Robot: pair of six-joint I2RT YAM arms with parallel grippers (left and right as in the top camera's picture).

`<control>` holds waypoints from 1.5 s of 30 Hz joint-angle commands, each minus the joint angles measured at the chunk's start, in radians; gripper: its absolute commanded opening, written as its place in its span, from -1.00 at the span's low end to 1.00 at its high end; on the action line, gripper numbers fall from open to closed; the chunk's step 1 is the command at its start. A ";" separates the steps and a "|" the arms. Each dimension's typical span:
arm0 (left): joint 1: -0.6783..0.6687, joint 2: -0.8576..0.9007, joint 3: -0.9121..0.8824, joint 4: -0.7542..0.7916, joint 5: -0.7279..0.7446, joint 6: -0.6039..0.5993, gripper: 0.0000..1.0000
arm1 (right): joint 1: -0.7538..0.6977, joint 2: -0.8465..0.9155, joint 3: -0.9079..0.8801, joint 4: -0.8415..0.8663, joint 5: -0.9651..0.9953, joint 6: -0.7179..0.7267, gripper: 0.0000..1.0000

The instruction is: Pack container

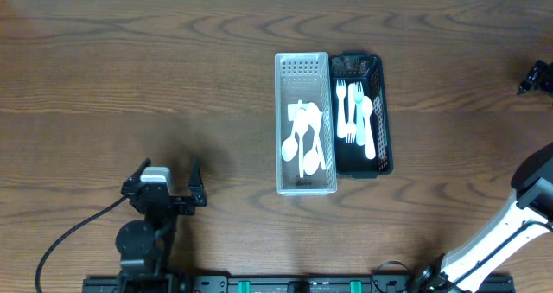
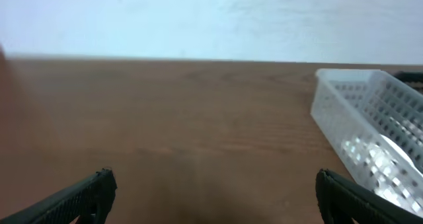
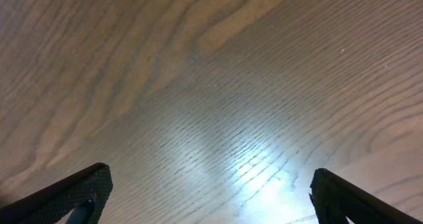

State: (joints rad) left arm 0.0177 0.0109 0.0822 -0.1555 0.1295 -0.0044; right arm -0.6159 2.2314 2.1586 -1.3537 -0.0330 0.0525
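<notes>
Translucent white plastic bin [image 1: 302, 68]: rectangular and straight-walled, with rows of small holes through floor and sides. It sits about mid-table, its long axis running away from the robot. Inside lies a loose heap of white plastic spoons [image 1: 304, 142], glossy and overlapping at odd angles, gathered in the middle and leaving the bin's far end bare. Against the bin's right long wall stands a black plastic basket [image 1: 356, 65], also rectangular with slotted sides, narrower, and stopping short of the bin's near end. It holds white plastic forks [image 1: 348, 111] laid lengthwise, tines mostly toward the far end; one piece among them looks spoon-shaped, too small to be sure. Both stand on a brown wooden table [image 1: 130, 68] with strong wavy grain and a soft sheen where light strikes. The left gripper [image 1: 169, 166] is well to the bin's left and nearer the robot. Its black ribbed fingers [image 2: 73, 201] are spread wide with only bare wood between them, gripping nothing. In its wrist view the bin's far corner [image 2: 370, 125] shows off to the right, apart from the fingers. A black cable [image 1: 73, 232] trails from that arm. The right gripper [image 3: 210, 194] is far to the bin's right, cut by the overhead frame edge. Its wrist view shows its fingers equally wide over bare wood, empty.
</notes>
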 commanded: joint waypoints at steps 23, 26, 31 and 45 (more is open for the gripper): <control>0.005 -0.007 -0.045 0.016 -0.087 0.045 0.96 | -0.001 -0.024 -0.002 0.000 0.000 0.014 0.98; 0.005 -0.006 -0.045 0.016 -0.087 0.045 0.96 | -0.001 -0.024 -0.002 0.000 0.000 0.014 0.98; 0.005 -0.006 -0.045 0.016 -0.088 0.045 0.96 | -0.001 -0.024 -0.002 0.000 0.000 0.014 0.99; 0.005 -0.006 -0.045 0.016 -0.087 0.045 0.96 | -0.001 -0.024 -0.002 0.000 0.000 0.014 0.98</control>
State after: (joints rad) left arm 0.0181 0.0105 0.0692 -0.1337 0.0486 0.0269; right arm -0.6159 2.2314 2.1586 -1.3537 -0.0330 0.0525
